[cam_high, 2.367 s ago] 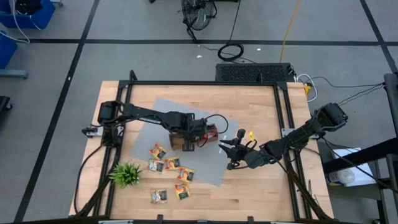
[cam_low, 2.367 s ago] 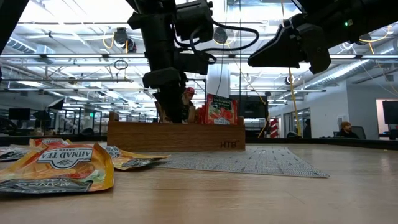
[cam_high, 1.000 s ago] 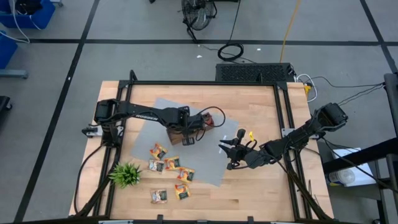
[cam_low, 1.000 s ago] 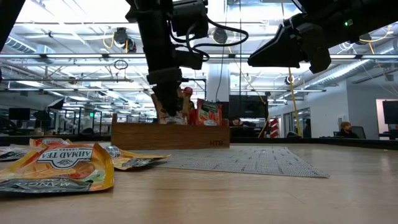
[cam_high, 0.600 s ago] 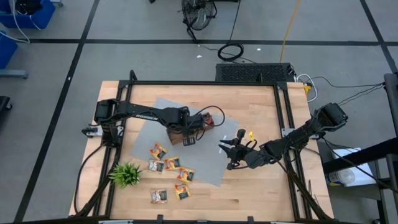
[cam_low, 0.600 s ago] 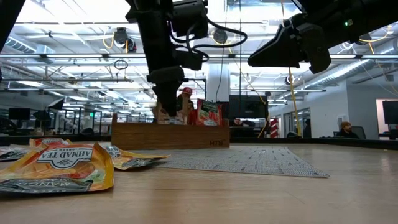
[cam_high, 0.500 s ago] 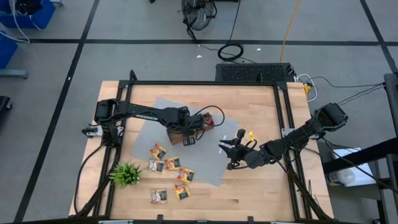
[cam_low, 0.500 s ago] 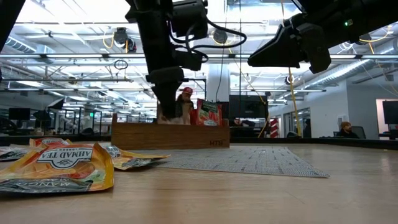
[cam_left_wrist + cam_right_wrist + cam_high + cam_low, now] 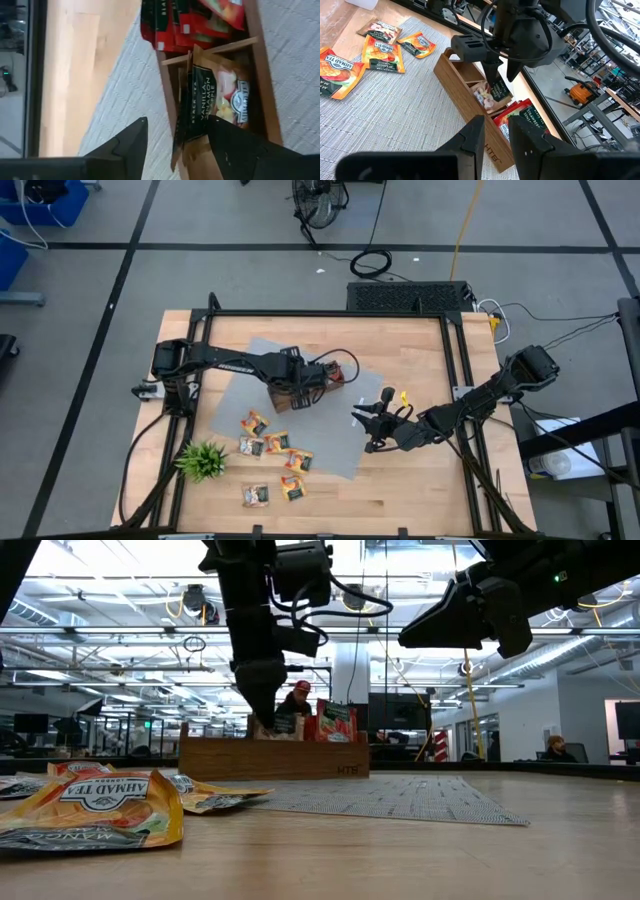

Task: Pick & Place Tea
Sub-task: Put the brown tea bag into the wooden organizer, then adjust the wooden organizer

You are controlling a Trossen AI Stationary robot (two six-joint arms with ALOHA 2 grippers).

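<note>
- The left gripper hangs right over the wooden tray on the grey mat.
- Its fingers are spread apart, one on each side of a dark tea sachet with the words vanilla and cinnamon on it.
- That sachet stands on its edge in the middle part of the tray. I cannot tell if the fingers touch it.
- Red tea sachets fill the next part of the tray.
- More orange-yellow tea sachets lie loose on the mat and table, near the small green plant.
- The right gripper waits above the mat's edge, well apart from the tray. Its fingers are close together and hold nothing.
</note>
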